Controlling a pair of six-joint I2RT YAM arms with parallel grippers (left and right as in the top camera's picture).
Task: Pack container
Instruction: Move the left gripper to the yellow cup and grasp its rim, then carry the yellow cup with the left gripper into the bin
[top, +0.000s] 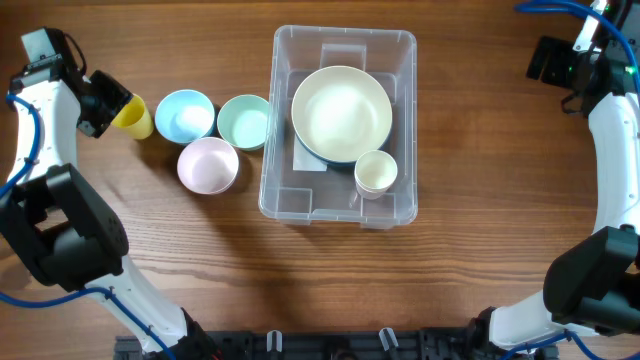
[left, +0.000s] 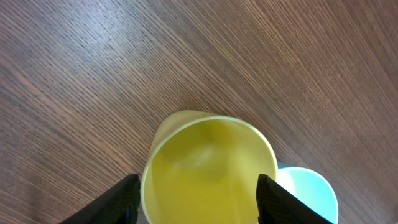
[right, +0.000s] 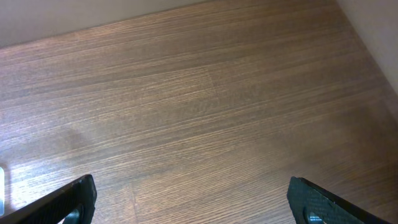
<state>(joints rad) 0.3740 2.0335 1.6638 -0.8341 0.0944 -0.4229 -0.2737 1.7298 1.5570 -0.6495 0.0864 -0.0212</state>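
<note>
"Where are you in the packing?"

"At the pickup of the next piece, I'd say. My left pincer (left: 198, 178) stands about halfway open astride the yellow cup (left: 208, 155), one finger on each side of its rim. The pads look to lie against the wall, but I cannot tell whether they press on it."

"And the container?"

"The container (top: 345, 33) sits on the worktop (top: 330, 280) well away from my left pincer, out past the cup and the bowls, between my two pincers. A large cream bowl (top: 341, 113) and a small cream cup (top: 376, 173) are in it already, the cup just beside the bowl."

"What does the next move ask of you?"

"A firm close on the yellow cup, a lift straight up, then a carry across to the container, high enough to pass its wall. The free floor I can see is mostly the front left corner, beside the cream cup, so I'd aim there, or nest the cup in the cream one."

"Anything in the way?"

"Three bowls lie between my left pincer and the container: a blue bowl (top: 185, 114) just beyond the yellow cup, a mint bowl (top: 244, 121) past that, close by the container's wall, and a pink bowl (top: 208, 165) off to one side of the pair. A low carry would knock them — hence up first."

"Your other arm?"

"My right pincer (right: 189, 186) hangs wide open with nothing in it — over bare worktop, well off on the container's far side"
</note>
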